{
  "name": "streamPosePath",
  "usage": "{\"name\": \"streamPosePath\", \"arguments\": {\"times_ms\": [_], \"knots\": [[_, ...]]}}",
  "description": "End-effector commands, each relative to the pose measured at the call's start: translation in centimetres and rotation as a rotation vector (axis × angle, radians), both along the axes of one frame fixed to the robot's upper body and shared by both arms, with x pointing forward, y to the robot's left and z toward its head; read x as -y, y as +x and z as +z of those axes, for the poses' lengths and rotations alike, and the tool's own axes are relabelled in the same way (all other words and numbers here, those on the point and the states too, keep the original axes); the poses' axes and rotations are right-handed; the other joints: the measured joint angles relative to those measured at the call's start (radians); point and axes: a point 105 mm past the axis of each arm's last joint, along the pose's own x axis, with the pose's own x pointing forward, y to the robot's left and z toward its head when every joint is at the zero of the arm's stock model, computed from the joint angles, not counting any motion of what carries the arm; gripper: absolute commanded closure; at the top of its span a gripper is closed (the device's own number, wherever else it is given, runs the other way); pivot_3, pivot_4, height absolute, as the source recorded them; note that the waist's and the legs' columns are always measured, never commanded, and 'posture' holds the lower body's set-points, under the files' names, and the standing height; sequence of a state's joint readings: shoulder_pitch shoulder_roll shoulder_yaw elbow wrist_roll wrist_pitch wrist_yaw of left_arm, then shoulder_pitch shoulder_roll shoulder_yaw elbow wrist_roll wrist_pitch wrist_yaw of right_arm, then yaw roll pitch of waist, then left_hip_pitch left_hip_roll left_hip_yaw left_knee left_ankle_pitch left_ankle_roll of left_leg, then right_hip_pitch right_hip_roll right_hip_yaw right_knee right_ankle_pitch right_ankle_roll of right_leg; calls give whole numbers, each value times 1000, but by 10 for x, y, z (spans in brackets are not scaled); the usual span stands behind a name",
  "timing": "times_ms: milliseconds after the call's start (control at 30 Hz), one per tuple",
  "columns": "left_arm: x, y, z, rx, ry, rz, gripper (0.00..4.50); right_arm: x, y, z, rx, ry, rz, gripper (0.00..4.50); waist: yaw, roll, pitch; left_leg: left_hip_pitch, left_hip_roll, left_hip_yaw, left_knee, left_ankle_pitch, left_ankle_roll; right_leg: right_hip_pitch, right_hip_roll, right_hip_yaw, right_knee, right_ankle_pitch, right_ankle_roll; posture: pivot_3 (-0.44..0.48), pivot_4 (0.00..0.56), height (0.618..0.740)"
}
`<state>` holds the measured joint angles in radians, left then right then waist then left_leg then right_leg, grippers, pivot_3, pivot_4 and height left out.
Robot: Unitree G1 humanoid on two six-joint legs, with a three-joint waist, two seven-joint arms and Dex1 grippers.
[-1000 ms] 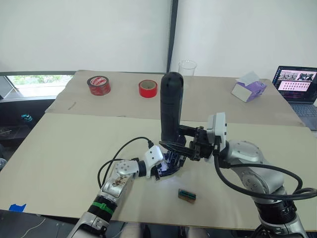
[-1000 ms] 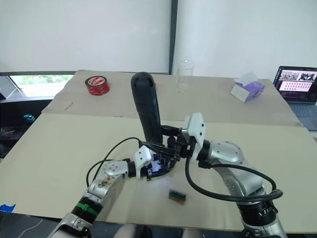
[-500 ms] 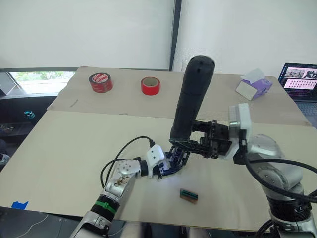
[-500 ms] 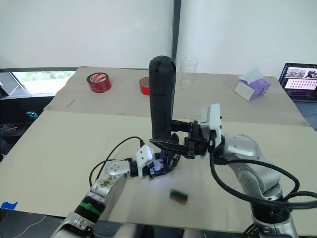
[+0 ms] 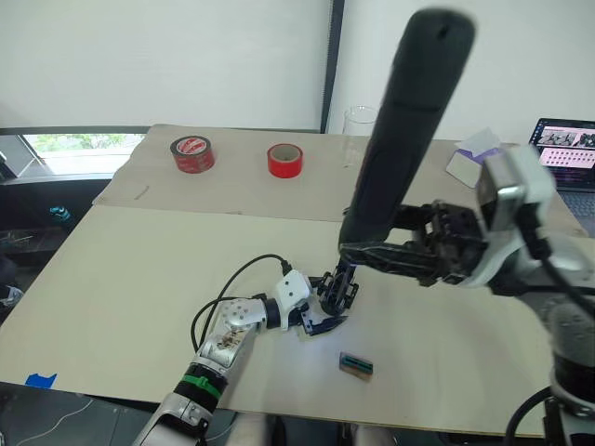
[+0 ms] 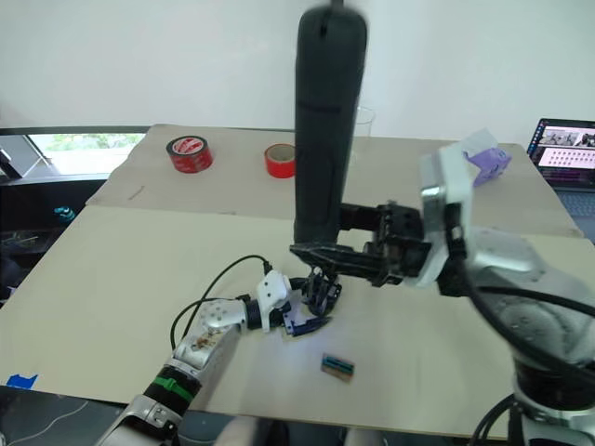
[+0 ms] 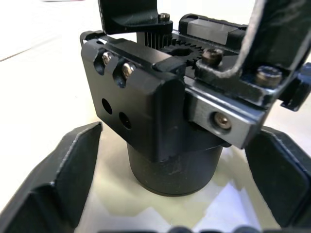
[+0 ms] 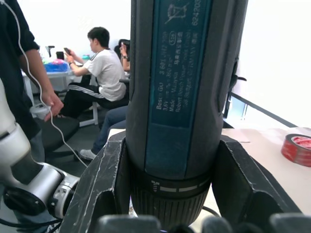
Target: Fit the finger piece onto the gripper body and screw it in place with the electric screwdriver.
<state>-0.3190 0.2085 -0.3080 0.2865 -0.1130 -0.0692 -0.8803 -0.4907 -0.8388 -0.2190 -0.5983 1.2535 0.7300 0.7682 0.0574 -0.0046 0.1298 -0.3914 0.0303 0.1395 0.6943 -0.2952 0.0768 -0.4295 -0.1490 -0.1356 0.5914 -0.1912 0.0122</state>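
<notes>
We found the right gripper clamped around the lower end of the electric screwdriver, which stood nearly upright, rounded end high above the table. Just below that grip, the gripper body stood on the table on its round base. The left gripper sat low around it with fingers spread wide, one finger on either side and a gap to each in the left wrist view, so bracketing the part rather than pinching it. We could not pick out the finger piece as a separate loose part, so we took it to be already seated. A small green-brown block lay on the table near the left gripper. We judged the screwing to be over, with the screwdriver being lifted away. The next move would call for laying the screwdriver down, with the left fingers opening to leave the body standing free.
</notes>
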Motion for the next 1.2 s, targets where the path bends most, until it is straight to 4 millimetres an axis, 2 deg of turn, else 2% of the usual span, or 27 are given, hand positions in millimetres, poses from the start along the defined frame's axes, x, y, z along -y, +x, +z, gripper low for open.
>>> {"name": "streamPosePath", "arguments": {"times_ms": [33,100,133,167,233,333,433,533,700,800,967,1033,1100,1167,1200], "knots": [[-46,-10,-24,-66,66,49,51,42,6,23,-62,-86,-169,2594,-10,-3,3,-1,0,0,-1,0,0,-1,0,0,0,0,0,0,150,740],[-71,-13,-13,-34,41,56,51,81,18,13,-174,-267,-357,2594,-22,-4,3,-6,1,1,-2,0,0,-5,1,0,1,1,-1,0,150,740],[-82,-16,-3,-11,8,46,51,108,28,1,-240,-408,-522,2594,-26,-5,4,-8,2,1,-2,4,6,-7,2,-1,2,7,-6,0,150,740],[-90,-19,8,10,-30,28,51,134,37,-12,-287,-542,-669,2594,-35,-5,4,-9,3,1,-2,3,4,-8,4,-1,2,5,-8,0,150,740],[-106,-27,31,50,-74,-27,51,179,38,-41,-467,-759,-853,2594,-45,-3,5,-7,4,1,-6,3,1,-9,5,-2,3,3,-10,0,150,740],[-117,-36,56,65,-94,-86,51,213,30,-71,-639,-895,-924,2594,-46,1,13,-9,4,2,-10,5,-3,-12,5,-3,3,0,-8,0,150,740],[-122,-42,76,58,-118,-117,51,231,28,-97,-721,-965,-954,2594,-45,11,23,-11,4,2,-10,6,-4,-13,4,-3,3,-4,0,0,150,740],[-126,-49,89,55,-111,-135,51,244,31,-124,-770,-1015,-968,2594,-46,13,25,-11,3,2,-10,7,-5,-14,5,-3,3,-3,1,0,150,740],[-135,-56,89,19,-77,-120,51,263,42,-154,-809,-1081,-989,2594,-48,14,27,-11,3,3,-10,11,-13,-14,12,-1,3,-3,1,0,150,740],[-139,-55,88,18,-62,-101,51,268,50,-164,-820,-1100,-980,2594,-47,14,28,-11,3,4,-10,13,-15,-14,16,0,3,-3,1,0,150,740],[-139,-51,89,29,-41,-91,51,271,62,-168,-828,-1086,-987,2594,-47,11,29,-9,4,4,-10,14,-17,-12,18,0,4,-1,-1,0,150,740],[-140,-52,90,25,-35,-100,0,271,61,-168,-829,-1097,-962,1567,-47,11,29,-8,4,4,-9,15,-17,-11,18,0,4,-1,-1,0,150,740],[-142,-53,89,16,-23,-99,0,272,63,-163,-816,-1075,-971,824,-47,11,29,-8,4,4,-9,15,-17,-12,18,1,4,0,-1,0,150,740],[-147,-52,87,22,-5,-71,0,276,66,-152,-778,-1035,-1004,148,-46,11,29,-8,4,4,-9,15,-17,-12,18,1,4,0,-2,0,150,740],[-149,-52,87,30,4,-53,0,278,65,-145,-759,-1020,-1007,32,-46,11,29,-8,4,4,-9,15,-17,-12,18,1,4,0,-2,0,150,740]]}}
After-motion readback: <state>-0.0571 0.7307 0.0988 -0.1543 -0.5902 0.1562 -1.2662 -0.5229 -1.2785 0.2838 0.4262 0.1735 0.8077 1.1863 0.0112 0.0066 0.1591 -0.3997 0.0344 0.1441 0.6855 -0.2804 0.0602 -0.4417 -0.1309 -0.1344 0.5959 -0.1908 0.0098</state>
